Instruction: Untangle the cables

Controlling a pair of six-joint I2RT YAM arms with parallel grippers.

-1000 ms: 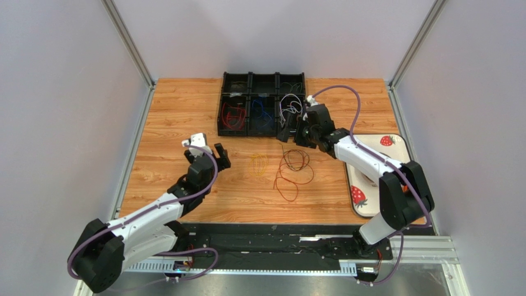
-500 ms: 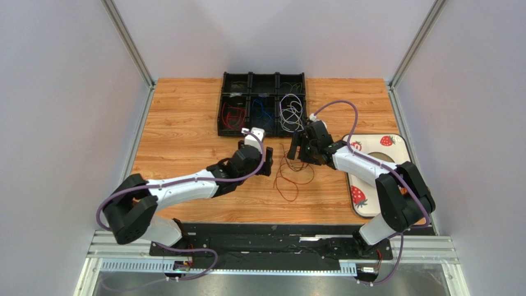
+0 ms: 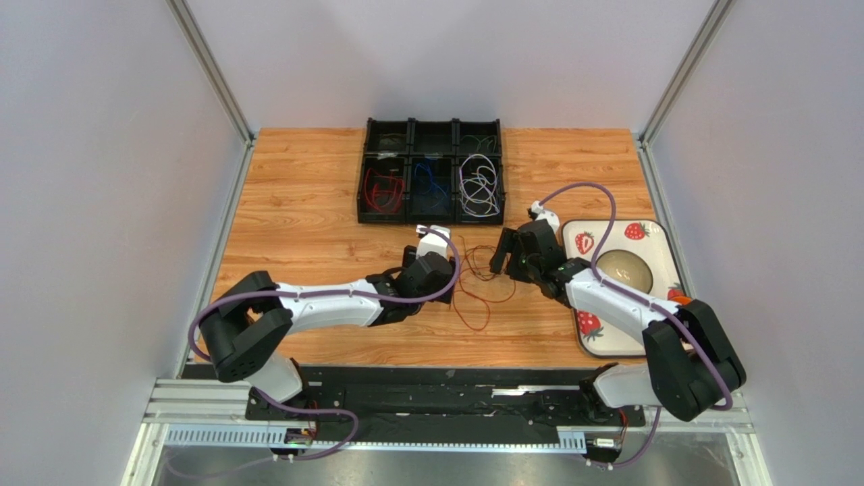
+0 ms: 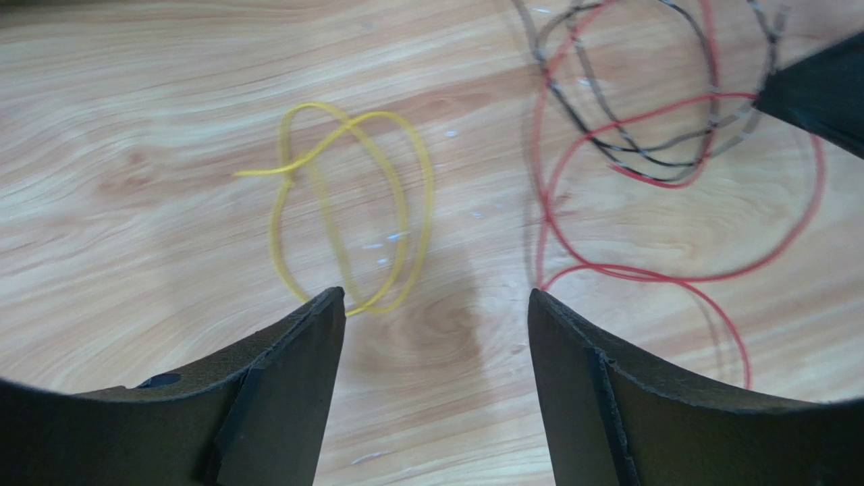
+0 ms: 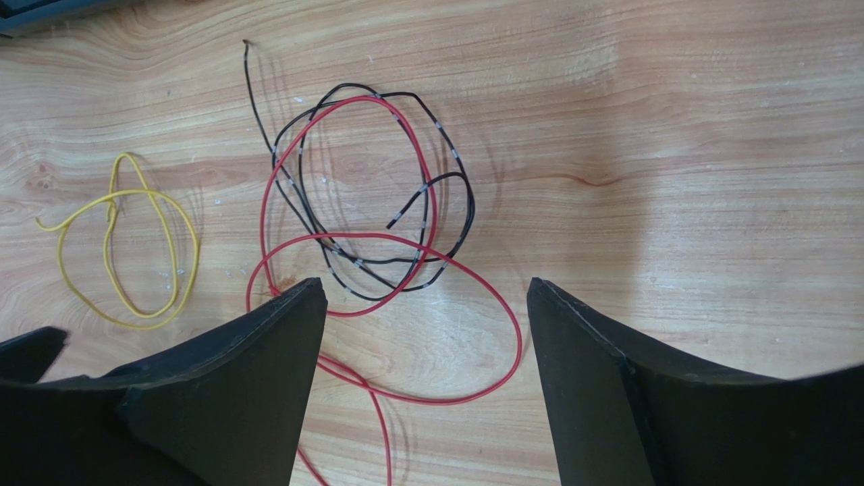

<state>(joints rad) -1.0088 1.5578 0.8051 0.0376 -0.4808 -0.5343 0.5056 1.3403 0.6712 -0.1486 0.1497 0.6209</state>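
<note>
Left wrist shows left tool (image 4: 434, 304) wide open and empty over the yellow cable (image 4: 325, 208), right tool (image 5: 426, 304) same over the red-black tangle (image 5: 426, 182), so next probably means dropping onto one strand.

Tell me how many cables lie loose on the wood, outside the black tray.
3: the yellow cable lies alone; the red cable and the black cable lie crossed beside it. Some may be hidden.

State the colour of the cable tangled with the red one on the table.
Black. The black cable loops through the red cable; clearest in the right wrist view.
</note>
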